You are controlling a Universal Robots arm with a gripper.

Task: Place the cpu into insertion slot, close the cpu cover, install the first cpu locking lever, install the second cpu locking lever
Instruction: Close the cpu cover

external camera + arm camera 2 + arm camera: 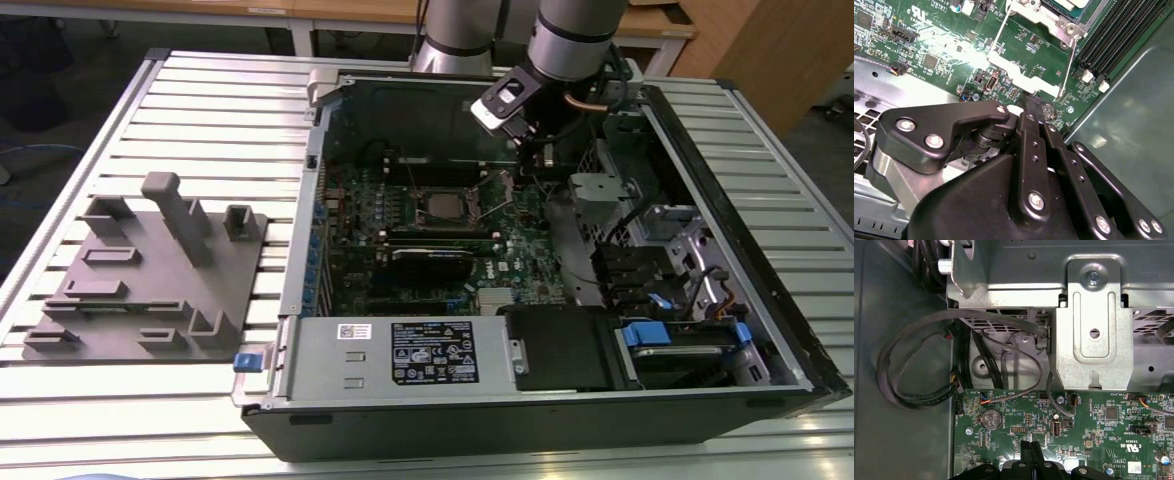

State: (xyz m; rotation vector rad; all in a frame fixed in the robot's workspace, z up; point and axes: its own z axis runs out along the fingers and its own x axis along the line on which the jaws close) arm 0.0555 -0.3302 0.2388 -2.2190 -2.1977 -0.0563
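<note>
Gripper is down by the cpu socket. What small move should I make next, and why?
Probably ease the gripper sideways onto the locking lever. Its shut fingers sit low over the motherboard just beside that wire, and the cpu cover looks still open.

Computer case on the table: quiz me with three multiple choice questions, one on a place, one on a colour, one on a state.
1. Relative to the computer case, the grey fixture stands: A inside it; B at the exterior view's left; C at the exterior view's right.
2. The motherboard is: A red; B green; C white.
3. The cpu is: A on the fixture; B leaning on a wall; C flat in the insertion slot.
B: it stands beside the case there. B: the board shows green. C: its silver top lies level inside the socket rim.
</note>
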